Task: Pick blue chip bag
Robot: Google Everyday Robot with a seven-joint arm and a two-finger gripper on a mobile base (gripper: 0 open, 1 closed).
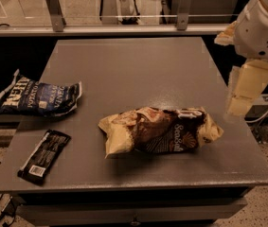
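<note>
The blue chip bag (38, 98) lies flat on the left edge of the grey table (138, 70), partly hanging over it. It is dark navy with white lettering. My gripper (244, 91) hangs from the white arm (261, 27) at the far right, above the table's right edge. It is far from the blue bag, with the whole table width between them, and nothing shows in it.
A larger brown-and-cream Sea Salt bag (159, 131) lies in the middle front of the table. A small flat black wrapper (44, 156) lies at the front left corner. A glass railing with metal posts (53, 6) runs behind the table.
</note>
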